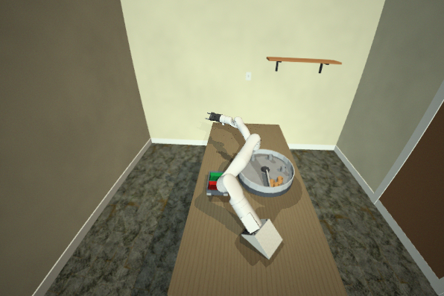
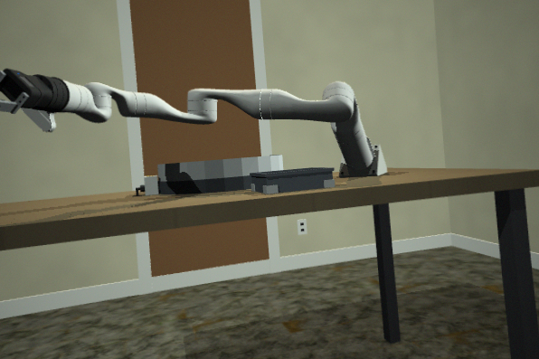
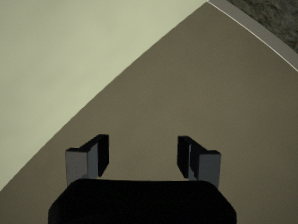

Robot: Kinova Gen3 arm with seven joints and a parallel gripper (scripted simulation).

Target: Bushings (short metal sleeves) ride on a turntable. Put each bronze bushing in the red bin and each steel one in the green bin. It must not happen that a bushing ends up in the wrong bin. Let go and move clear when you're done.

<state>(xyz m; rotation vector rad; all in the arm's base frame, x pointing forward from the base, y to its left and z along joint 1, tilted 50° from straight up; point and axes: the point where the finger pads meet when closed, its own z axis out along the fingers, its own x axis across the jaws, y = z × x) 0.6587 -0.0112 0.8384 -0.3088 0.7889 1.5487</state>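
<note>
- The gripper is released, its fingers spread to their widest with nothing between them and touching nothing; the wrist view shows only walls and floor beyond them.
- It hangs out past the far end of the table, stretched high and away from everything it must handle.
- Well behind it, back toward the arm's base, the bronze bushings cluster on the turntable.
- The red bin and green bin sit beside the turntable, likewise far back.
- Judged best: fold the arm back, hover above a bushing, time the descent to the rotation, fingers wide until straddling it.
</note>
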